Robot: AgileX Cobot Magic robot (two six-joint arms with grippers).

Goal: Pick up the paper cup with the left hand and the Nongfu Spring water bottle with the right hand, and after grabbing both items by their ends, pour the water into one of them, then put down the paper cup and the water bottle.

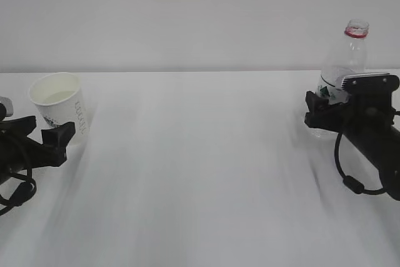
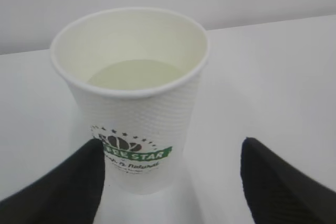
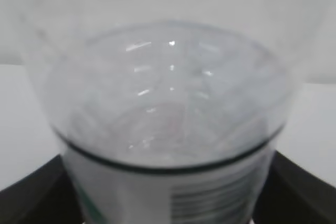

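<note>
The white paper cup stands upright on the table at the far left, with clear water low inside it. My left gripper is open around its base: the left finger is close against the wall, the right finger well apart. At the far right the Nongfu Spring water bottle stands upright and uncapped. My right gripper sits round its lower body, fingers flanking it, with a thin gap at the right finger. Its red label is mostly hidden.
The white table stretches between the two arms. A plain white wall rises behind its far edge. A black cable loops under the right arm.
</note>
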